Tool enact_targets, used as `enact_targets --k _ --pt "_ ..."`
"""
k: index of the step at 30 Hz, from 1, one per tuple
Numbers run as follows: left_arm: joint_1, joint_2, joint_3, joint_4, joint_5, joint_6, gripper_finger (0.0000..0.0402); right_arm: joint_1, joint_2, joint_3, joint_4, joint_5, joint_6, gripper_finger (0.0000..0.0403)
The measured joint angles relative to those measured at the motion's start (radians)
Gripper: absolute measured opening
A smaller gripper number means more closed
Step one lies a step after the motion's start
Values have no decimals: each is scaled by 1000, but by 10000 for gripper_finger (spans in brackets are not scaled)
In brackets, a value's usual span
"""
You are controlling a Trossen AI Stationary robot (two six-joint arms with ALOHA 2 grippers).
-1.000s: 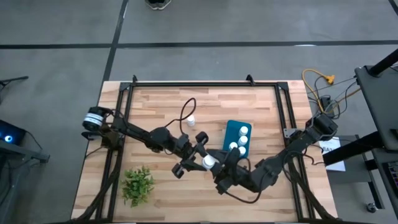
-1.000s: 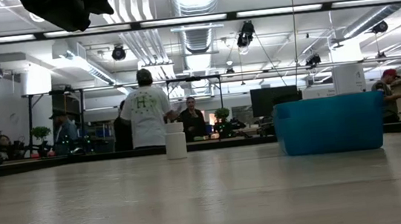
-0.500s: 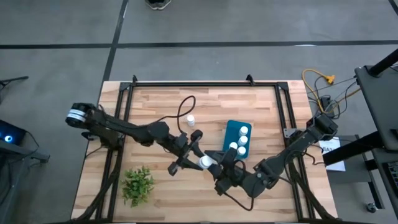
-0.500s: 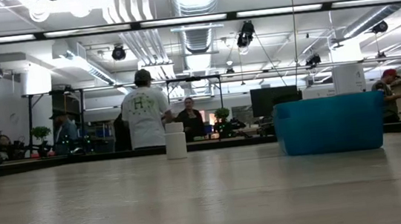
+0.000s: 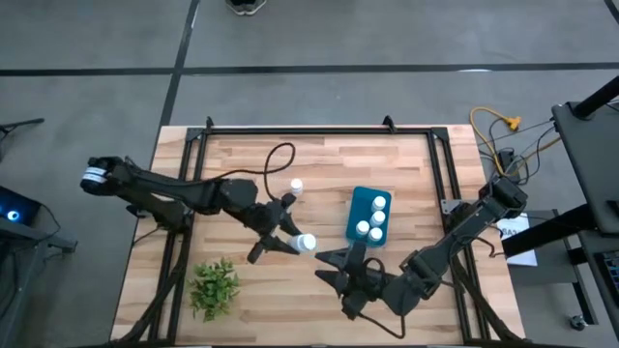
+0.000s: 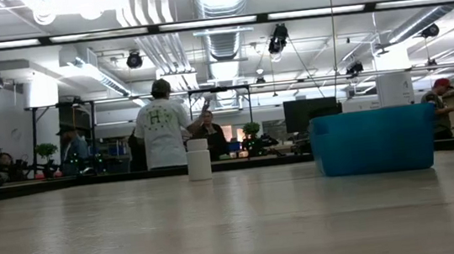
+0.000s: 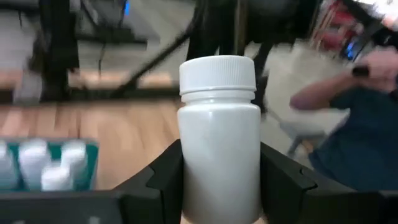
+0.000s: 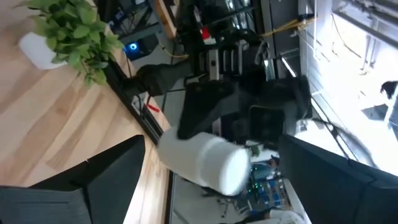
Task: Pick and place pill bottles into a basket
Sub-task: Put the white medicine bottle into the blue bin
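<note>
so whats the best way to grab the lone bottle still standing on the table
Grip the standing pill bottle across its straight white body below the cap, descending from above. It stands upright with bare wood around it, apart from the basket, so fingers fit on either side.

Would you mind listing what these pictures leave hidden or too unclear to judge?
- Basket contents: the low view shows only its teal wall; the high view shows four bottle caps inside.
- Held bottle: its base is cut off by the left wrist view's edge between the left hand fingers.
- Both hands are out of the low view.
- Right hand: open, holding nothing.
- Standing bottle: label too small to read.
</note>
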Motion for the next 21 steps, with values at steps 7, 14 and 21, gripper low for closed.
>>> enact_targets --k 7,14,21 --pt "-1 31 51 -132 53 -13 142 -6 0 0 -32 -76 27 358" --pt "-6 117 171 -313 122 10 140 -19 2 0 -111 -134 83 359" --pt "-21 227 305 -478 153 76 140 -22 2 0 -173 -199 143 359"
